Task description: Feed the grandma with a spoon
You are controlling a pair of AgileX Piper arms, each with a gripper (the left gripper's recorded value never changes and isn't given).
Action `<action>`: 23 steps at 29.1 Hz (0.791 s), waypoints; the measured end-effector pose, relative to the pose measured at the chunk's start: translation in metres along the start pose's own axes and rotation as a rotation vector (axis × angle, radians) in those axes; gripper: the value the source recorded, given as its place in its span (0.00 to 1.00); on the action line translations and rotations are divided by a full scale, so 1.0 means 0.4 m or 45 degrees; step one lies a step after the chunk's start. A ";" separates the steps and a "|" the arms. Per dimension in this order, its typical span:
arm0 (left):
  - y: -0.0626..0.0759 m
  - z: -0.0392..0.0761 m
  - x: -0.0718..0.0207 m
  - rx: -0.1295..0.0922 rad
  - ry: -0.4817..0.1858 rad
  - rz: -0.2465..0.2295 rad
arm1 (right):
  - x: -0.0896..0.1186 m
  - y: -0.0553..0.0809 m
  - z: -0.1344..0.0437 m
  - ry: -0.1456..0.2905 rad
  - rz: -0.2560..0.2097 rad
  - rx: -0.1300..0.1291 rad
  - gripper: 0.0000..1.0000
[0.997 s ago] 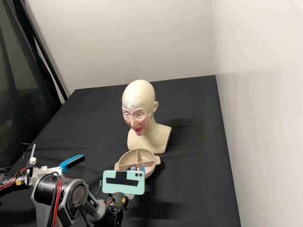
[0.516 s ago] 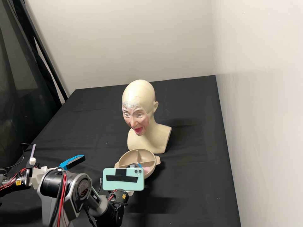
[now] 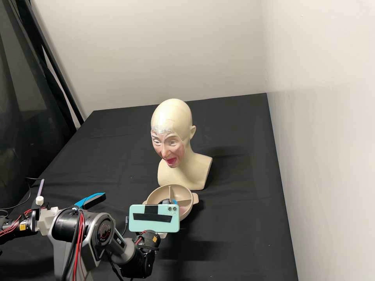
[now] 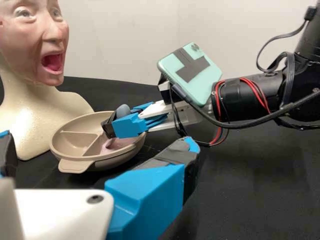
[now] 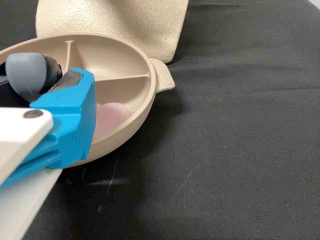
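Observation:
The grandma is a cream mannequin head (image 3: 174,143) with an open red mouth, standing mid-bench; it also appears in the left wrist view (image 4: 35,55). A tan divided bowl (image 3: 183,195) sits just in front of its bust. My right gripper (image 3: 170,202) hangs over the bowl's near side, shut on the grey rounded end of a spoon (image 5: 26,74). Something pale pink (image 5: 112,116) lies in the near compartment under it. My left gripper (image 3: 92,200) stands open and empty, low and to the left of the bowl (image 4: 75,142), facing the right gripper (image 4: 120,122).
A mint-green phone (image 3: 154,218) with black tape is mounted on the right arm's wrist. The black cloth bench (image 3: 234,175) ends at a white wall on the right. Dark panels and cables (image 3: 15,218) stand at the left edge.
The right arm's wrist and phone have shifted slightly up and forward, and its gripper tip now sits a little farther over the bowl. The left arm has barely moved.

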 end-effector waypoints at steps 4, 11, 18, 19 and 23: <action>-0.001 0.003 0.000 0.001 -0.005 -0.001 | 0.000 0.000 0.000 0.000 0.000 0.000 0.00; -0.001 0.005 0.000 0.001 -0.007 -0.002 | -0.013 0.024 -0.016 0.011 0.032 0.000 0.00; -0.002 0.006 0.000 0.001 -0.009 -0.002 | -0.041 0.079 -0.041 0.061 0.141 0.036 0.00; -0.002 0.006 0.000 0.001 -0.009 -0.002 | -0.044 0.084 -0.045 0.070 0.152 0.044 0.00; -0.002 0.006 0.000 0.001 -0.009 -0.002 | -0.055 0.101 -0.058 0.097 0.189 0.059 0.00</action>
